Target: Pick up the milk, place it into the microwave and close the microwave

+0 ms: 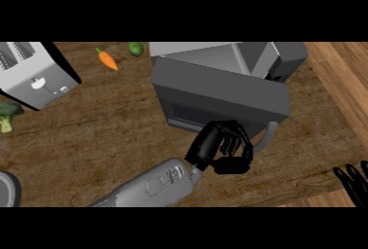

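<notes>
Pressing my left hand (224, 146), fingers curled, against the microwave door (219, 99), I judge the closing nearly done, the milk hidden from me and presumably inside the microwave (244, 58) beyond that door, while my right hand (354, 181) rests open at the right edge.

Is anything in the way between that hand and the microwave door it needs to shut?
Nothing visible does. The left hand is right at the lower edge of the microwave door, with no object between them. The milk itself is not in sight.
</notes>
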Controlling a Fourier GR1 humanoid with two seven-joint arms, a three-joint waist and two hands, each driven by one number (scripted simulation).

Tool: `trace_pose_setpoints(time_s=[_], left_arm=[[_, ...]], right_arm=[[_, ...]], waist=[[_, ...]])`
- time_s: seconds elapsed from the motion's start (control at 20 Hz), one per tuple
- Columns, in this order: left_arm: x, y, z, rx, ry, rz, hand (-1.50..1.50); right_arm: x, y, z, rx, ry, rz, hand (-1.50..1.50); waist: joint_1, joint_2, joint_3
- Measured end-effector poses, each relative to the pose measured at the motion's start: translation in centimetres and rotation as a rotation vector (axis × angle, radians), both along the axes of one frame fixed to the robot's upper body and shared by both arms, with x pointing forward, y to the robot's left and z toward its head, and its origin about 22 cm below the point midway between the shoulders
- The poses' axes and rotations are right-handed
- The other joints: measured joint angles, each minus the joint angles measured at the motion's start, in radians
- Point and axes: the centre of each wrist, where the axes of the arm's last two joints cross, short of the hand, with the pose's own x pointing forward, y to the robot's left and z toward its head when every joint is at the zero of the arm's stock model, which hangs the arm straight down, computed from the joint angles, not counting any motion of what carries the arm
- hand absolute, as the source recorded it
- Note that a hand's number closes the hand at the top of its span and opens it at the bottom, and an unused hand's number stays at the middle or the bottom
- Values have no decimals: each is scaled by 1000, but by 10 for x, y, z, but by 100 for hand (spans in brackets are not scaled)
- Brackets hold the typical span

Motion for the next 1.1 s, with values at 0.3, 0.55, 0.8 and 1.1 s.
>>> trace_pose_setpoints(time_s=[0.3, 0.55, 0.8, 1.1], left_arm=[[17, -2, 7, -21, 25, 52, 150], [25, -2, 12, -54, 53, 60, 150], [33, -1, 14, -87, 75, 69, 150], [41, 0, 18, -139, 109, 70, 150]], right_arm=[[1, 1, 11, -10, 4, 10, -150], [4, 0, 18, -8, 3, 6, -150], [6, 0, 26, -9, -6, 6, -150], [10, -2, 33, -6, -18, 3, -150]], waist=[[-19, 8, 1], [-28, 17, 1], [-37, 21, 1], [-45, 27, 2]])
